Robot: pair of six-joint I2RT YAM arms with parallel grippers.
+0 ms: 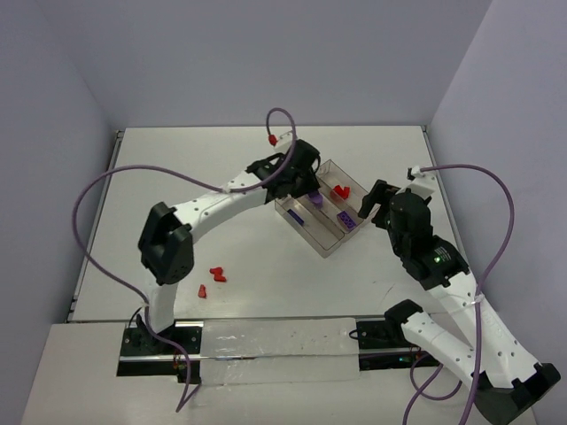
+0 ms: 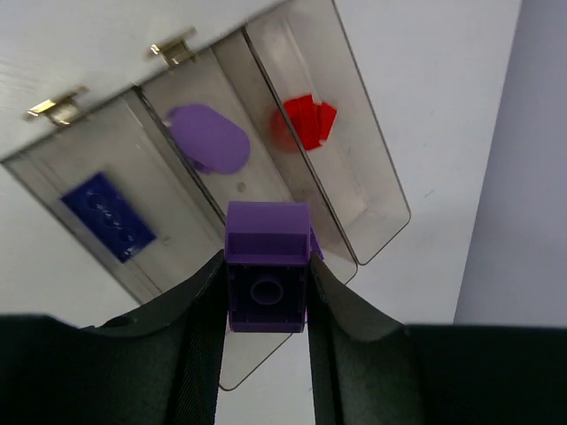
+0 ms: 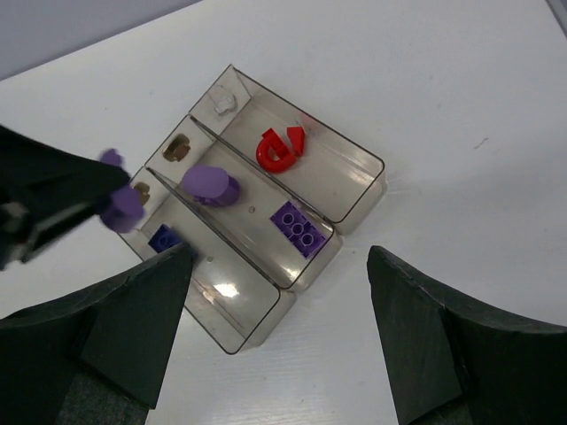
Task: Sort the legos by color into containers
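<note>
OK, clear plastic tray (image 3: 363, 168), three long compartments: one outer holds red legos (image 3: 279, 146), middle a round purple piece (image 3: 210, 184) and a studded purple brick (image 3: 299, 228), other outer a dark blue brick (image 3: 165, 237). Left end effector (image 2: 266, 276) clamps a purple lego (image 2: 267, 235) above the tray. Right end effector (image 3: 279, 266) wide open nearby. Loose red bricks (image 1: 215, 275) on tabletop (image 1: 177, 168).
</note>
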